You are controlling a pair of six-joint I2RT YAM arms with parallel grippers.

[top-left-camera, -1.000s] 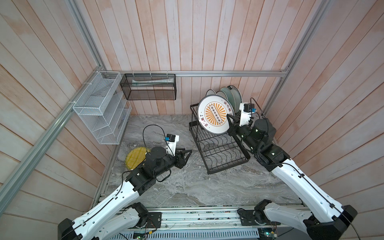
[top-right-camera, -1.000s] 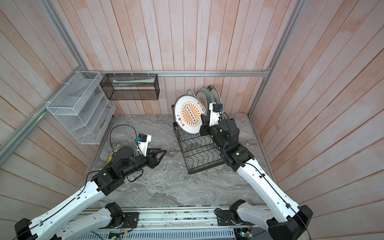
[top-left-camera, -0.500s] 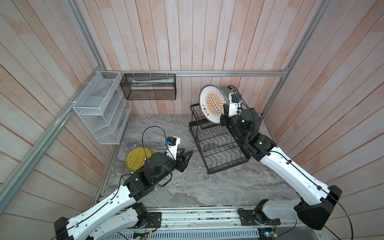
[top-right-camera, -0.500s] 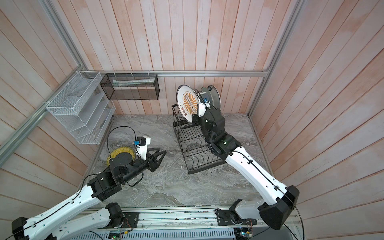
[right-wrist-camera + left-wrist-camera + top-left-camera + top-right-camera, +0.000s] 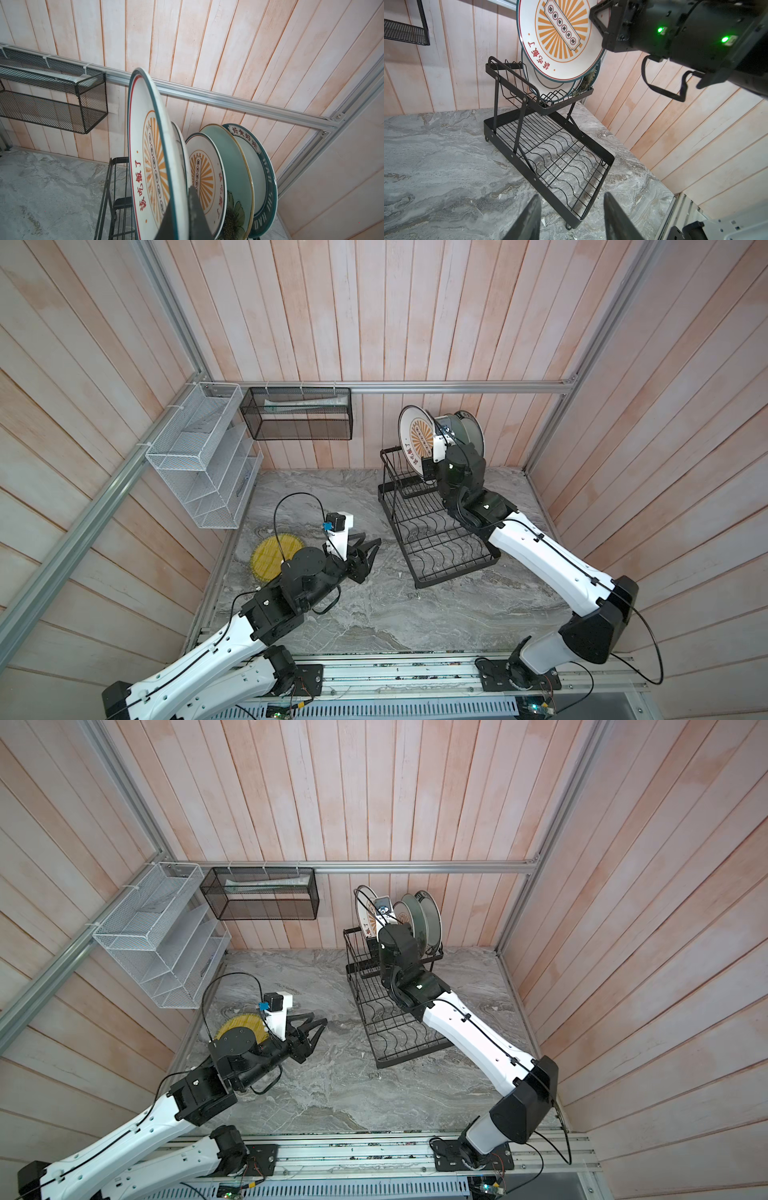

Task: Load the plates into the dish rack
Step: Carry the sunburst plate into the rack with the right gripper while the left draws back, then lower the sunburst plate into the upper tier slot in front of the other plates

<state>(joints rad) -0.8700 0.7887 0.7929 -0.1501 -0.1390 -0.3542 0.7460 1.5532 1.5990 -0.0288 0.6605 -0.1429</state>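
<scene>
Above dish rack (image 5: 523,167) | right jaws clamped on sunburst plate (image 5: 149,162) | left jaws apart, empty

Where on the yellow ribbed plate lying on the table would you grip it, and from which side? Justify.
Probably the rim of the yellow plate, pinched from above on the side facing the dish rack. It lies flat on the table, so only its thin edge fits a tool, and the wall crowds its other side.

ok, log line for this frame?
right gripper: shut on sunburst plate, above dish rack upper basket, unseated | left gripper: open, empty | yellow plate: flat on table | racked: four plates
</scene>
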